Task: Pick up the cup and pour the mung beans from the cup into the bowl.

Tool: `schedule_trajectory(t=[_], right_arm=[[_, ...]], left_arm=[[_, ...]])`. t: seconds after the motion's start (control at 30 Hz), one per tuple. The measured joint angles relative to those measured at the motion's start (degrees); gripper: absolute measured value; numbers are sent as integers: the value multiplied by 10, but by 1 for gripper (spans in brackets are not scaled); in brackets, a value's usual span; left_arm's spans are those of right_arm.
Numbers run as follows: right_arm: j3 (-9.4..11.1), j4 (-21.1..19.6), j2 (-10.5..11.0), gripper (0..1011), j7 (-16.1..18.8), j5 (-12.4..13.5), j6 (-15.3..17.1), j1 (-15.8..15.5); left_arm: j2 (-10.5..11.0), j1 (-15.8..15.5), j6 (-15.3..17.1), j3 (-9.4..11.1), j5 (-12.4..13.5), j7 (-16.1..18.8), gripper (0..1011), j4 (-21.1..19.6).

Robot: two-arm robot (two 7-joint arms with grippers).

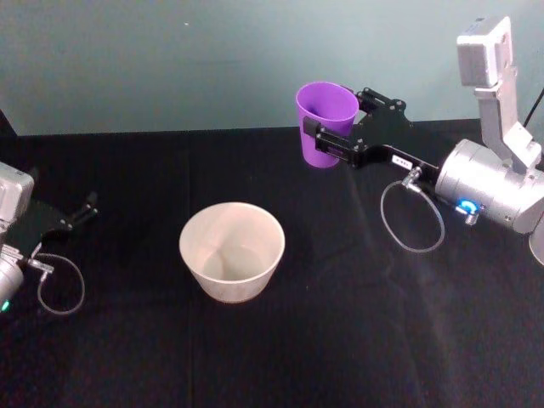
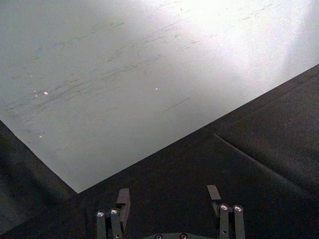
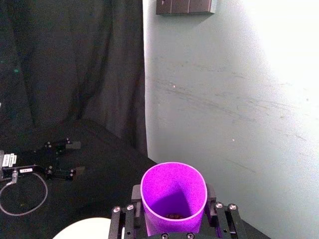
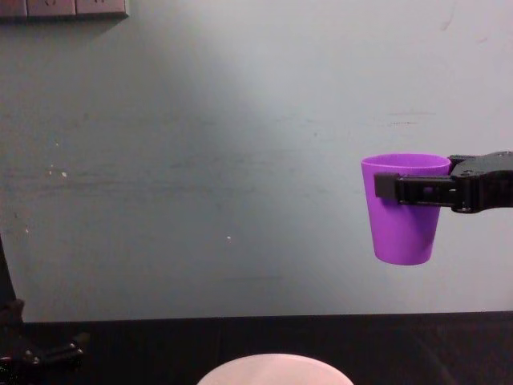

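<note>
The purple cup (image 1: pixel 326 119) hangs upright in the air above the table's far right, with my right gripper (image 1: pixel 333 121) shut on its sides just under the rim. Seen from the chest, the cup (image 4: pixel 402 220) is well above the table, the right gripper (image 4: pixel 413 188) clamped across it. A few mung beans (image 3: pixel 174 215) lie dark at the bottom of the cup (image 3: pixel 173 185). The pale bowl (image 1: pixel 191 255) stands on the black cloth, nearer me and to the left of the cup, its inside bare. My left gripper (image 2: pixel 169 196) rests open at the table's left side (image 1: pixel 81 212).
A black cloth (image 1: pixel 357 340) covers the table, and a pale grey-green wall (image 1: pixel 170 59) stands behind its far edge. Cable loops (image 1: pixel 412 217) hang from both wrists. A grey socket strip (image 3: pixel 185 6) is mounted high on the wall.
</note>
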Motion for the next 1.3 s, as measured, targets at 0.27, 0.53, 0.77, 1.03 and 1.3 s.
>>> schedule_trajectory(t=[0.27, 0.53, 0.77, 1.03, 1.3], right_arm=[[0, 0, 0, 732, 0, 0, 0, 0], [0, 0, 0, 733, 0, 0, 0, 0], [0, 0, 0, 732, 0, 0, 0, 0], [0, 0, 0, 732, 0, 0, 0, 0], [0, 0, 0, 733, 0, 0, 0, 0]], left_arm=[[0, 0, 0, 0, 0, 0, 1000, 0], [0, 0, 0, 0, 0, 0, 1000, 0], [0, 0, 0, 0, 0, 0, 1000, 0], [0, 0, 0, 0, 0, 0, 1000, 0], [0, 0, 0, 0, 0, 0, 1000, 0]])
